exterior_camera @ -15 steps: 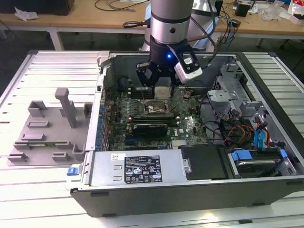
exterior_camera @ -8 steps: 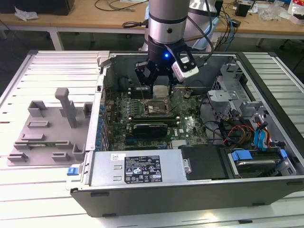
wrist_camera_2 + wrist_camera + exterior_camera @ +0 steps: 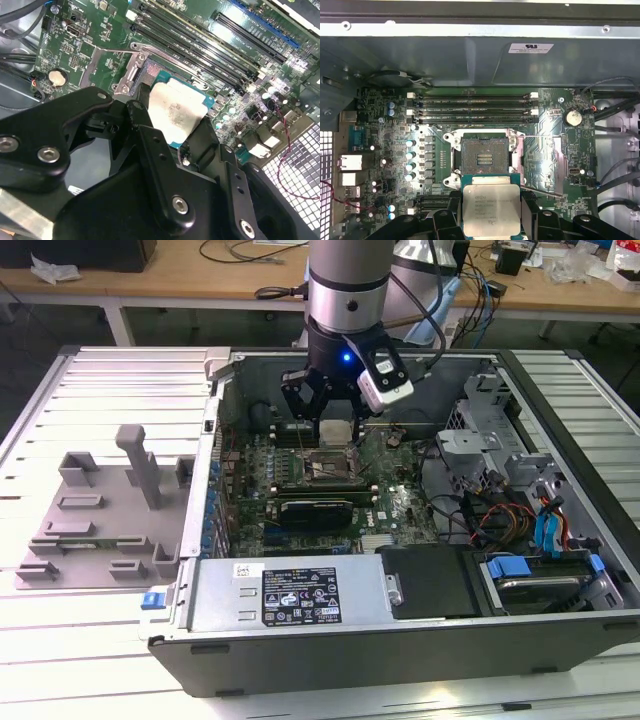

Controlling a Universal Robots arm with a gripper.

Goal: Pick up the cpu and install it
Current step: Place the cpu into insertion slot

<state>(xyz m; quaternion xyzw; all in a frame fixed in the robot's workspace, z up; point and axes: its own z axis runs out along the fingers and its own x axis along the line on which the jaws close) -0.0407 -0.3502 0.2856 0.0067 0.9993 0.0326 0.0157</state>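
On the exterior view's left, a grey fixture [image 3: 95, 515] rests on the table [image 3: 60, 400] outside the open case [image 3: 420, 645]; it is probably a parts stand kept within reach. Further right, inside the case, the gripper [image 3: 335, 428] hangs over the motherboard [image 3: 385, 135]. Its jaws are pinched on opposite edges of the cpu [image 3: 491, 210], keeping it level, metal top up. The cpu hovers just beside the uncovered socket [image 3: 484, 159], not yet seated.

Looked like a robotics lab: opened desktop PC case [image 3: 420, 655] on a slatted metal table [image 3: 90, 640], wooden workbench [image 3: 180, 285] behind strewn with cables [image 3: 235, 252], grey fixture [image 3: 100, 510] alongside
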